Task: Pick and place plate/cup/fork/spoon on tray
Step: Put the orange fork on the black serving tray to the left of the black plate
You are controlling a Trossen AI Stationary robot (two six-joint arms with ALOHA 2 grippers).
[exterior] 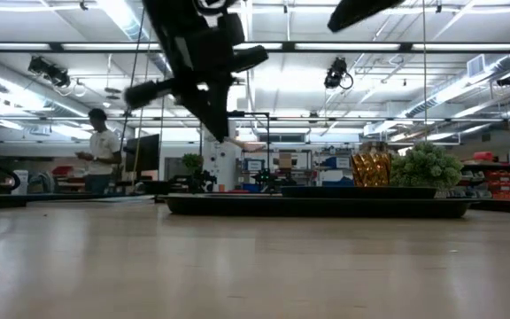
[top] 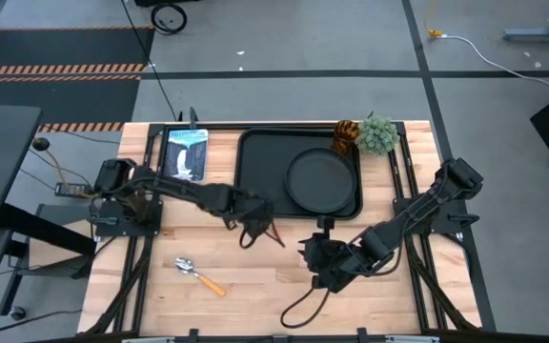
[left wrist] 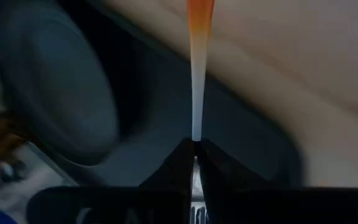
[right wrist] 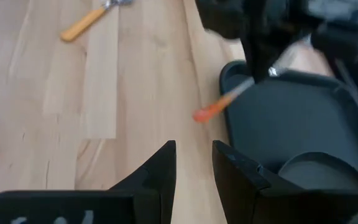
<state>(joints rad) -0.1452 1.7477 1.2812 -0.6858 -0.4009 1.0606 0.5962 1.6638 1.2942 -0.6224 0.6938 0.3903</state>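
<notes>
My left gripper is shut on the fork above the near left corner of the black tray. The fork's orange handle sticks out away from the fingers. The round black plate lies on the tray's right half. The amber cup stands at the tray's far right corner; whether it is on the tray does not show. The spoon lies on the table to the near left. My right gripper is open and empty, just off the tray's near edge. My left gripper pinches the fork's silver metal part between its two fingertips; the tines show between the fingers. The fork runs on from the fingers in line with them. It is lifted clear, its orange handle end slanting down over the table beside the tray's corner.
A fuzzy green plant stands beside the cup at the far right. A small blue-white picture panel lies left of the tray. Bare wooden table lies near and left of the tray. A person stands in the room beyond.
</notes>
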